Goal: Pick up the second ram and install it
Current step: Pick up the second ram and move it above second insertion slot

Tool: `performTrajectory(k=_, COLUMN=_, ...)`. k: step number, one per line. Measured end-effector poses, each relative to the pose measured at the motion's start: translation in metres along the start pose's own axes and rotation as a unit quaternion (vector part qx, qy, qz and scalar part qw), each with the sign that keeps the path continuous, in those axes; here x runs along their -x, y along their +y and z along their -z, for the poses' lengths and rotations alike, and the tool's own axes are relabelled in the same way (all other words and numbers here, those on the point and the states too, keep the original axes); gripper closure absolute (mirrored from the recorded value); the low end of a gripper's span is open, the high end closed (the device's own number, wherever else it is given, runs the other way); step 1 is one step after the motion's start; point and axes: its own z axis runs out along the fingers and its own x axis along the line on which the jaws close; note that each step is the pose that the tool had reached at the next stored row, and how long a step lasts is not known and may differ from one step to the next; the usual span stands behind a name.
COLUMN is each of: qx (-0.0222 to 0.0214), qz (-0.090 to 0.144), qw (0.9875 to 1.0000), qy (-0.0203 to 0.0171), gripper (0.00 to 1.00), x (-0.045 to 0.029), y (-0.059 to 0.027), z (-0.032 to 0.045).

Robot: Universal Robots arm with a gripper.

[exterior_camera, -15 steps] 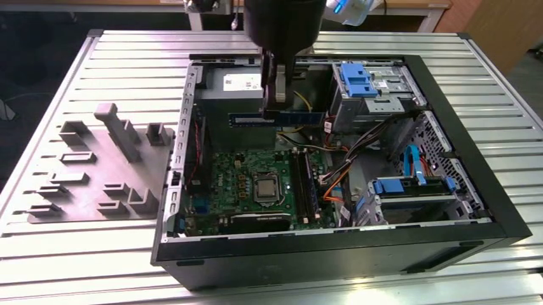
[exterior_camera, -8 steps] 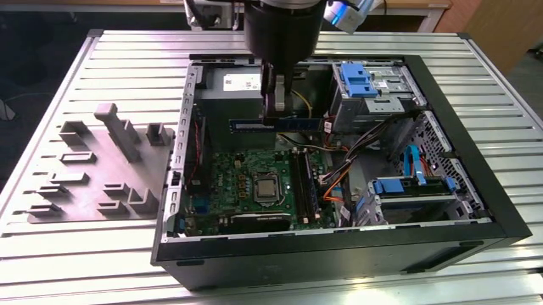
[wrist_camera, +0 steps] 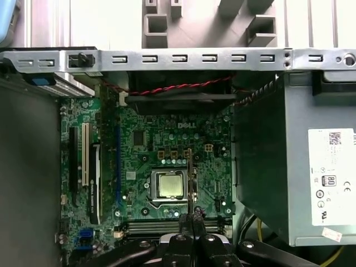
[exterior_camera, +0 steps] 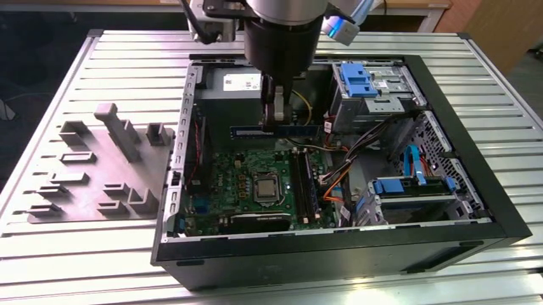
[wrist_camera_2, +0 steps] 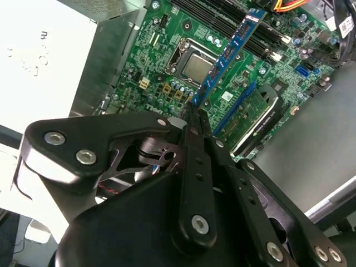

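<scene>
Slatted metal table. An open computer case lies on its side at about the table's middle. A grey holder block sits on the table just beside the case, toward the table edge at the exterior view's left.

The gripper reaches down into the case from above. Its fingers are clamped on the memory stick, which they pinch at about mid-length. Both ends stick out past the fingers.

The stick is held level, in the air, not touching the board. In the exterior view it hangs over the seam between the power supply and the far edge of the motherboard.

In the first wrist view the stick shows edge-on as a thin line. It passes just beside the processor, on the power-supply side.

In the second wrist view the stick runs out from the fingertips over the green board.

The long black slots run along the board's edge toward the exterior view's right. The stick is held crosswise to them, near their far end. One slot may already carry a stick, but I cannot tell for sure.

Blue drive bracket sits at the case's far corner.
</scene>
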Motion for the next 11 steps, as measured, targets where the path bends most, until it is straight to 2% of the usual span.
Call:
performTrajectory(k=8, qx=0.0001, qz=0.0, qw=1.0, qy=0.0, gripper=0.89, x=-0.0003, y=-0.0006, z=-0.0143)
performTrajectory(k=11, qx=0.0002, qz=0.0, qw=1.0, qy=0.0001, gripper=0.89, x=-0.0004, y=-0.0007, z=-0.0155)
